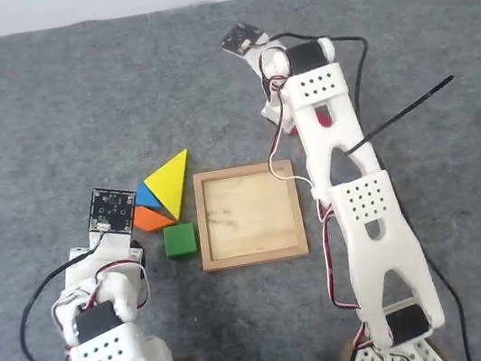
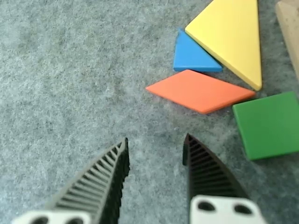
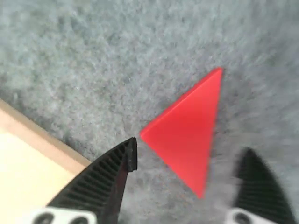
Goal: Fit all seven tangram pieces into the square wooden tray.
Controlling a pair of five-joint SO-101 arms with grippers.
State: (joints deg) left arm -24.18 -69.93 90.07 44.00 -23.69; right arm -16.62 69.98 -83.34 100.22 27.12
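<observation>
The square wooden tray (image 1: 203,228) lies mid-desk (image 1: 46,110). Just beside its left edge sit the green square (image 1: 180,240), orange parallelogram (image 1: 150,218), blue triangle (image 1: 145,196) and yellow triangle (image 1: 172,182). The left gripper (image 2: 156,140) hovers near the orange piece, fingers apart. The right gripper (image 3: 190,147) spreads its fingers on either side of a red triangle (image 3: 187,126) near the tray's rim.

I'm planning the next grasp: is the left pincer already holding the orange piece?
No, the left pincer stands open over carpet, and the orange piece lies apart from it.
</observation>
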